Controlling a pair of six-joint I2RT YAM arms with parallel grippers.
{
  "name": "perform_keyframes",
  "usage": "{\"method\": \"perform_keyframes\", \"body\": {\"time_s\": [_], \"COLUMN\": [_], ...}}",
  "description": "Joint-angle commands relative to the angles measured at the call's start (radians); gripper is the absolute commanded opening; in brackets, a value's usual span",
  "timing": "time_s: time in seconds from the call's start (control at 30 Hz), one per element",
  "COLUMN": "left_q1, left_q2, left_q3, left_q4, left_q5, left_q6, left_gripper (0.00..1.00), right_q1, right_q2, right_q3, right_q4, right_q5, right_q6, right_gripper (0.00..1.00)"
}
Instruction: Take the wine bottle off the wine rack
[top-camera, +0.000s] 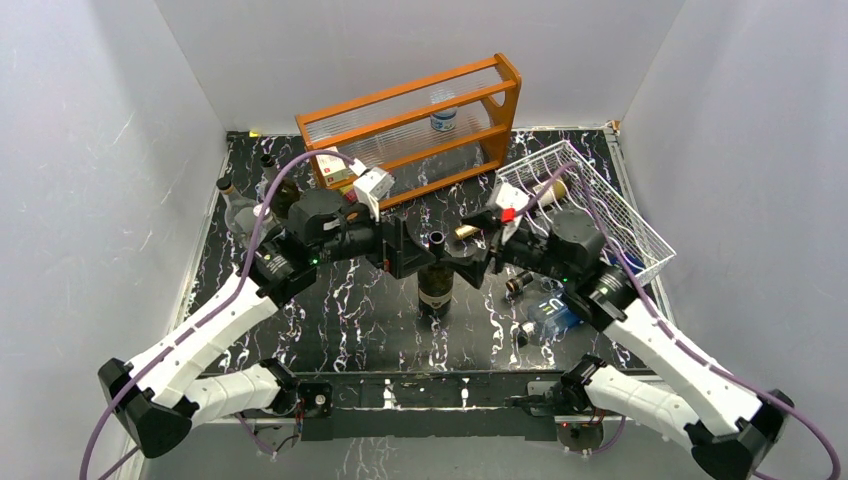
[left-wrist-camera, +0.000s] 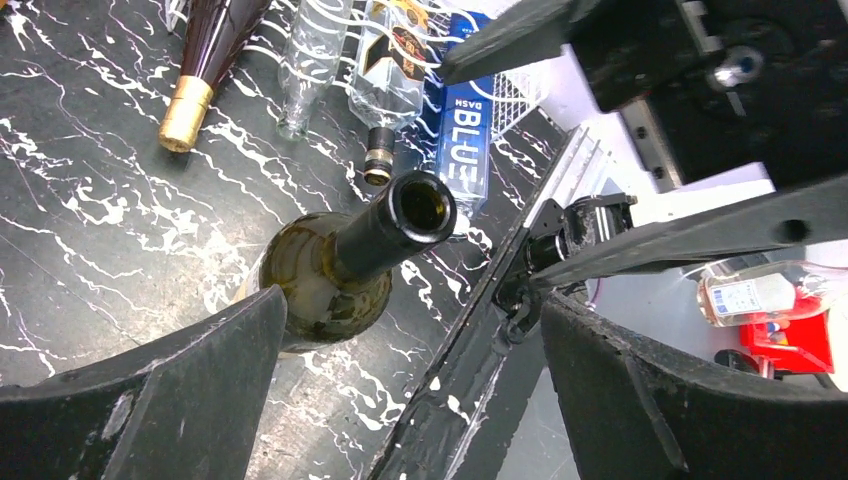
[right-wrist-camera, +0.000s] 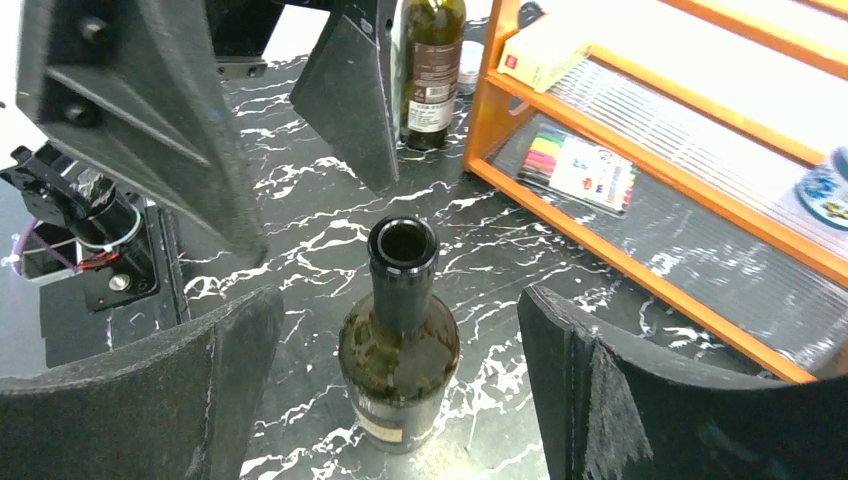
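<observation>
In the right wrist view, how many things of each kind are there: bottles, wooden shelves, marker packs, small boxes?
Bottles: 2, the open wine bottle and a labelled bottle behind it
Wooden shelves: 1, the orange shelf
Marker packs: 1, the marker pack
Small boxes: 1, the pale box
Total: 5

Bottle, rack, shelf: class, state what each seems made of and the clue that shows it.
Bottle: dark olive glass, glossy; light glints on its shoulder. Rack: thin metal wire, probably coated white; an open grid. Shelf: likely wood, with an orange matt finish; its panels look like clear ribbed plastic.
</observation>
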Motion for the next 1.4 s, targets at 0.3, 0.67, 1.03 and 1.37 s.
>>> {"method": "perform_keyframes", "body": {"time_s": [0.3, 0.67, 1.03, 1.37], "left_q1": [-0.214, -0.259, -0.260, -0.258], "left_q2": [0.136, 0.229, 0.259, 0.245], "left_q3": [0.147, 0.193, 0.237, 0.328], "left_q4": [-0.081, -0.090, -0.143, -0.299], "left_q5": [-0.441, -0.581, -0.592, -0.727], "left_q6": [0.178, 0.198, 0.208, 0.201], "left_gripper": [0.87, 0.58, 0.28, 0.00], "right_q1": [0.000, 0.000, 0.001, 0.001], "right_q2": [-0.209, -0.222, -0.116, -0.152], "right_q3": [0.097, 0.105, 0.198, 0.227], "right_q4": [-0.308, -0.307, -0.468, -0.497], "right_q5": [0.530, 0.848, 1.069, 0.906], "right_q6": [0.052, 0.279, 0.466, 0.329], "right_gripper": [0.98, 0.98, 0.98, 0.98]}}
